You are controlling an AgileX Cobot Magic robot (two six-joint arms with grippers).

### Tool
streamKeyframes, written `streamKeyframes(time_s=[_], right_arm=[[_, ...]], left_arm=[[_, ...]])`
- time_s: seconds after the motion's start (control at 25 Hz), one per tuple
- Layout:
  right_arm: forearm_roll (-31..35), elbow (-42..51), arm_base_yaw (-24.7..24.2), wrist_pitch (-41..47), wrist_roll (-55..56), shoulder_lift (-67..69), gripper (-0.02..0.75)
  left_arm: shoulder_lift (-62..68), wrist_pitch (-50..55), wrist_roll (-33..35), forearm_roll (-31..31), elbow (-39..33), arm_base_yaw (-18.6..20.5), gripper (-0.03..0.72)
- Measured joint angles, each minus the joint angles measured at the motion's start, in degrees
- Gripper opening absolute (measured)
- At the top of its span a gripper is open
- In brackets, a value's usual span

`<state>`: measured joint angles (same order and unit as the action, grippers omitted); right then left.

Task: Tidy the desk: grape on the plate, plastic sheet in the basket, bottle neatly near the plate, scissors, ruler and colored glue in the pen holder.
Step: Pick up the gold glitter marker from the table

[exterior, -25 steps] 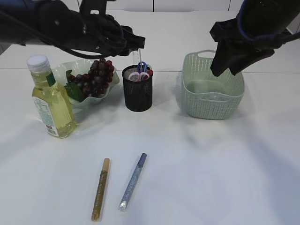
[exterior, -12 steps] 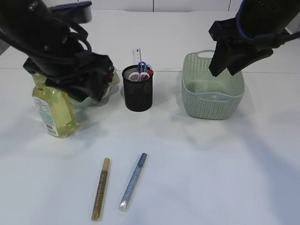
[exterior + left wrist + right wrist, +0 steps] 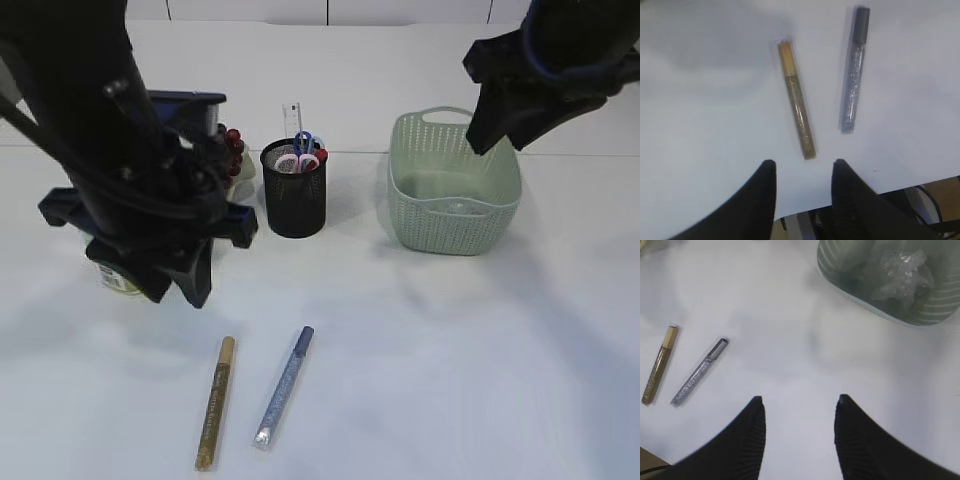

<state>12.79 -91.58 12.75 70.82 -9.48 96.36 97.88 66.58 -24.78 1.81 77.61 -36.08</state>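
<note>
Starting at the left, our left gripper [image 3: 801, 172] hangs above the two glue pens with its fingers [image 3: 762, 187] parted and nothing between them, so the gold glitter glue pen [image 3: 214, 402] is what we judge it is lining up on. That pen lies flat on the white surface [image 3: 450, 380], and just beside it, apart but close, lies the silver glitter glue pen [image 3: 284, 386]; if we come down a little off line, one finger could land on the silver one and roll or skid both away. A thin round tube lying flat gives little to bite on, so a closing pinch may squirt it sideways. The left arm also hides most of the oil bottle [image 3: 118, 280] and the plate of grapes [image 3: 232, 145] behind it (we only see a sliver of each), and an elbow swing could tip the bottle. Moving right, the black mesh pen holder [image 3: 294, 188] already holds the scissors [image 3: 303, 150] and the ruler [image 3: 291, 113], so a pen carried in at a slant could catch on them or nudge the holder over. Farther right, the crumpled plastic sheet [image 3: 902, 270] sits in the green basket [image 3: 455, 210], and our right gripper [image 3: 800, 412] hovers nearby, released and empty.
</note>
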Motion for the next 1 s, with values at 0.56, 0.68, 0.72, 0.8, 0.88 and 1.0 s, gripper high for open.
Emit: streamKeyframes(time_s=[0.56, 0.68, 0.72, 0.8, 0.88, 1.0], right_arm=[[0.6, 0.3, 0.0, 0.1, 0.1, -2.4, 0.364], [0.7, 0.3, 0.0, 0.2, 0.1, -2.4, 0.364], [0.9, 0.3, 0.0, 0.2, 0.1, -2.4, 0.364], [1.0, 0.3, 0.0, 0.2, 0.1, -2.4, 0.364], [1.1, 0.3, 0.0, 0.2, 0.1, -2.4, 0.364], [1.2, 0.3, 0.0, 0.2, 0.2, -2.4, 0.364]], left_arm=[[6.8, -14.0, -12.7, -1.8, -11.5, -1.7, 0.279], [8.3, -15.5, -14.1, -1.8, -11.5, -1.7, 0.279], [8.6, -15.8, -14.5, -1.5, -11.5, -1.7, 0.279], [9.6, -16.7, -15.2, -1.4, -11.5, -1.7, 0.279], [10.3, -17.8, -15.6, -1.1, -11.5, -1.7, 0.279], [11.1, -19.9, -16.5, -1.1, -11.5, -1.7, 0.279]])
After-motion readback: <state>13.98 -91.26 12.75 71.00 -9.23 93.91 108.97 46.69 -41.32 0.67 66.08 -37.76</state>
